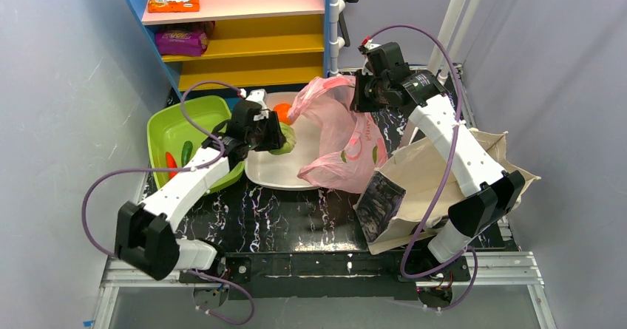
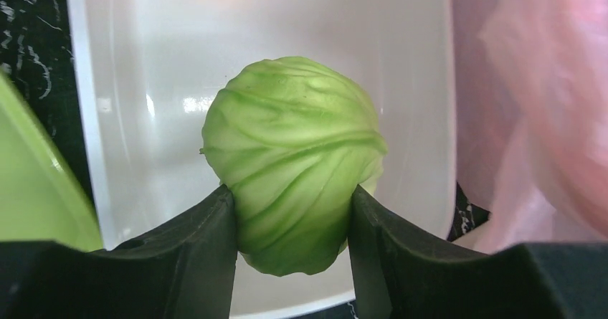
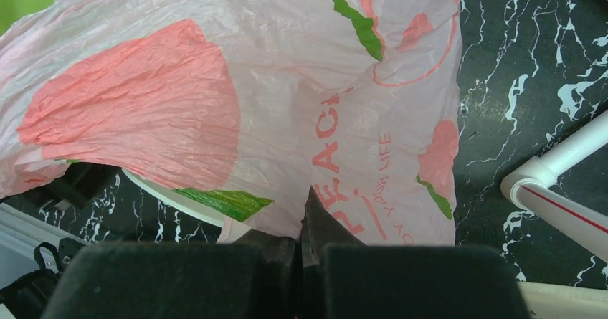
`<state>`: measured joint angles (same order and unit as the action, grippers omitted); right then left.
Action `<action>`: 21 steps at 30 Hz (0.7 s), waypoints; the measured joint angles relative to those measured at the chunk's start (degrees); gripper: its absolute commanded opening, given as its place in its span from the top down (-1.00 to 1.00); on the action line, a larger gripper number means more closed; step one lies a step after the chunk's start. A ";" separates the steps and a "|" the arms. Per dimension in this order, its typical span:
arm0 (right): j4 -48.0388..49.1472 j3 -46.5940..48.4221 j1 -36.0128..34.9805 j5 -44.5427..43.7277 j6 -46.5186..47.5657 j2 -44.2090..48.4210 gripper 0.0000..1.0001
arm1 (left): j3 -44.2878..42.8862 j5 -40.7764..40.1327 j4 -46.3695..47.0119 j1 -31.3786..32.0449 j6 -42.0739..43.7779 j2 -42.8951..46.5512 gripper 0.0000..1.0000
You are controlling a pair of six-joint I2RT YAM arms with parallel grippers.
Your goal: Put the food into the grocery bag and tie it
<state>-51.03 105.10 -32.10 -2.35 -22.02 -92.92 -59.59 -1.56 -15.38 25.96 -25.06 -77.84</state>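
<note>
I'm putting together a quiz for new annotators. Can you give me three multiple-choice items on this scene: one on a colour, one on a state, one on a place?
1. What colour is the thin plastic grocery bag?
A. blue
B. translucent pink
C. black

2. What are the fingers of the left gripper doing?
A. standing apart around nothing
B. clamping the pale green round cabbage
C. pinching the bag

3. Where is the small round orange fruit?
A. inside the bag
B. in the left gripper
C. on the white oval tray

Answers:
1. B, since the film is pink with peach prints.
2. B, since both fingers press on the cabbage's sides.
3. C, since it rests on the tray beyond the cabbage.
</note>
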 measured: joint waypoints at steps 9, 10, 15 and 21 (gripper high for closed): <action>-1.90 0.74 0.00 -1.20 -1.64 -0.07 0.97 | 1.25 -4.52 -6.40 2.99 1.29 14.03 1.00; -2.01 0.96 0.00 -1.27 -1.81 -0.07 0.97 | 1.22 -5.35 -7.21 4.09 1.49 15.08 1.00; -2.25 2.01 0.00 -1.27 -2.14 -0.07 0.97 | -0.22 -5.90 -10.86 10.12 2.78 18.60 1.00; -2.67 2.05 0.00 -0.17 -2.47 -0.09 0.97 | -7.67 0.96 -10.64 14.97 5.51 19.61 1.00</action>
<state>-53.69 107.15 -32.10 -2.52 -24.49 -93.01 -67.26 -0.60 -26.02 40.93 -19.55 -58.24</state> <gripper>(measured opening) 0.023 0.470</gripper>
